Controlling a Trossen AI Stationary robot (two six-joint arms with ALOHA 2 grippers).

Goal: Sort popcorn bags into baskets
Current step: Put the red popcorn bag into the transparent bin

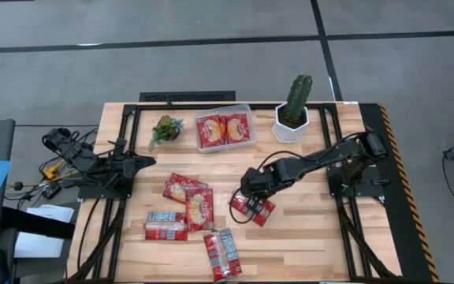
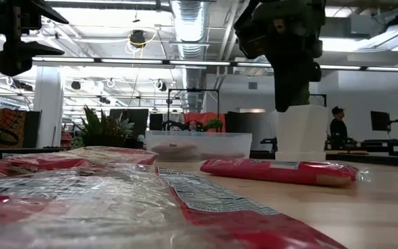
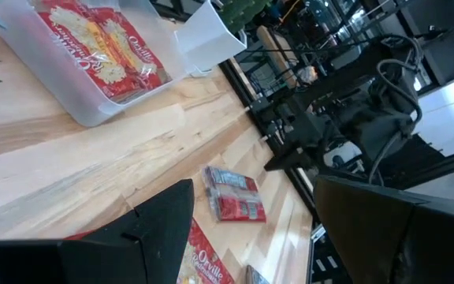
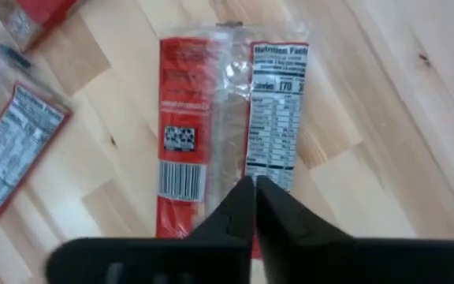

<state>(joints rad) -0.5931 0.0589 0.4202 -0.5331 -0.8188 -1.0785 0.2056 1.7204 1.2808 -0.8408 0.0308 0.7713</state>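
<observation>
A clear plastic tub (image 1: pixel 224 128) at the table's far middle holds two red popcorn bags with cream pictures (image 3: pixel 101 39). Several more bags lie flat on the table at the near middle (image 1: pixel 199 209), some showing their pale panels (image 1: pixel 222 254). My right gripper (image 4: pixel 254 188) is shut and hangs above one bag (image 1: pixel 252 209) that lies printed back up (image 4: pixel 227 126). In the low view it stays well clear of that bag (image 2: pixel 278 171). My left gripper (image 3: pixel 282 244) is open and empty at the table's left side (image 1: pixel 132 164).
A white hexagonal pot with a cactus (image 1: pixel 292 118) stands right of the tub. A small green plant (image 1: pixel 165 128) sits left of it. Bare wood lies along the table's near right. A person (image 2: pixel 337 128) stands in the room beyond.
</observation>
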